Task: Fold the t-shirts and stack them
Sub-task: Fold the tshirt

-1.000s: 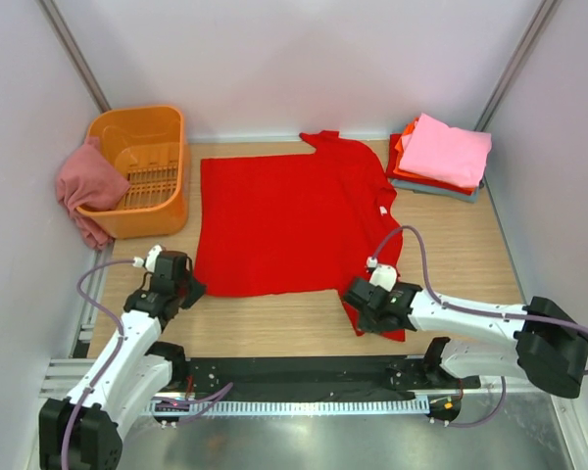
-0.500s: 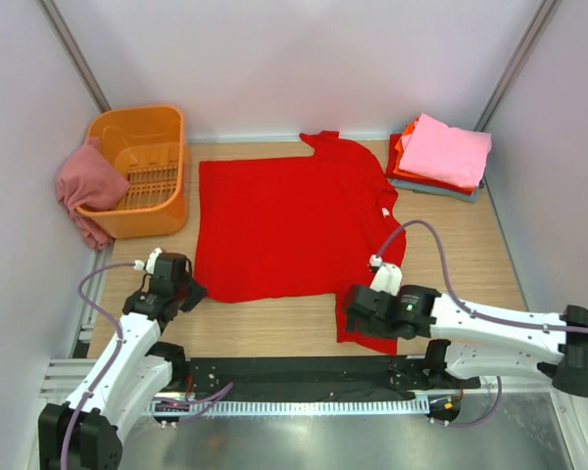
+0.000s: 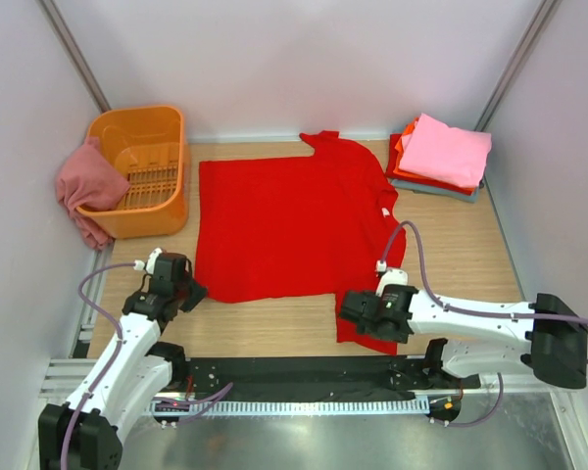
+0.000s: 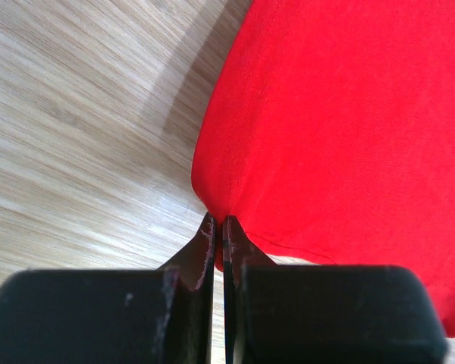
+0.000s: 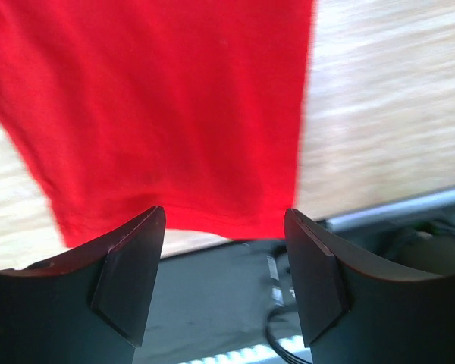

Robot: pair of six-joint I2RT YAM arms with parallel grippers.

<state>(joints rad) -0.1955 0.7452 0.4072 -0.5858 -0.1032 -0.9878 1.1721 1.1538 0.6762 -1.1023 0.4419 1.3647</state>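
A bright red t-shirt lies spread flat on the wooden table, its near right part reaching toward the table's front edge. My left gripper is shut on the shirt's near left corner; in the left wrist view the closed fingertips pinch the red hem. Over the shirt's near right flap, my right gripper is open. In the right wrist view the gripper holds nothing, and the red cloth lies beyond the tips. Folded t-shirts, pink on top, are stacked at the back right.
An orange slotted basket stands at the back left with a dusty rose t-shirt draped over its left rim. A black strip and metal rail run along the near edge. White walls close in both sides.
My right gripper has opened and let go of the shirt's near right flap, which now lies flat; the gripper has shifted a little right. The left arm has not moved.
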